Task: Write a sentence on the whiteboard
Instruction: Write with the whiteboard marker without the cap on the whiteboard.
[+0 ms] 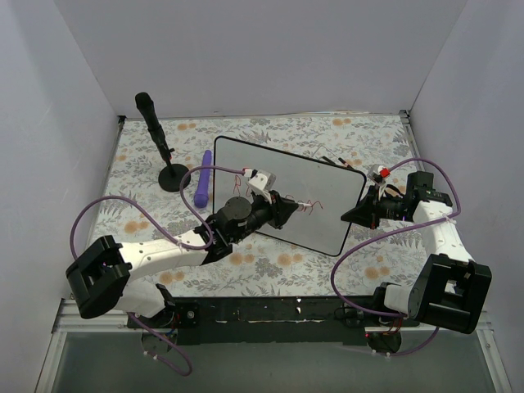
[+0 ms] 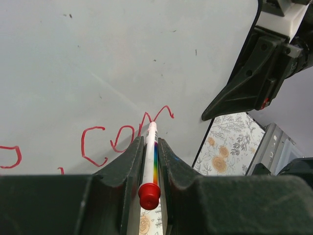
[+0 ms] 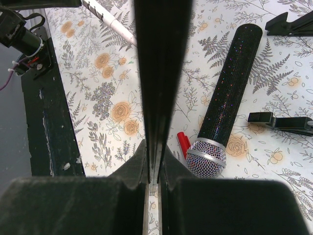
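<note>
Red sentence reads "con", rest cut off at left. Whiteboard: glossy white, black rim, tilted over table ctr. L gripper clamps marker, tip on board; R gripper pinches board's edge.

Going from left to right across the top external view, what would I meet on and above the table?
Black stand → purple stick → whiteboard → right hand, clamped on the whiteboard's right edge.
</note>
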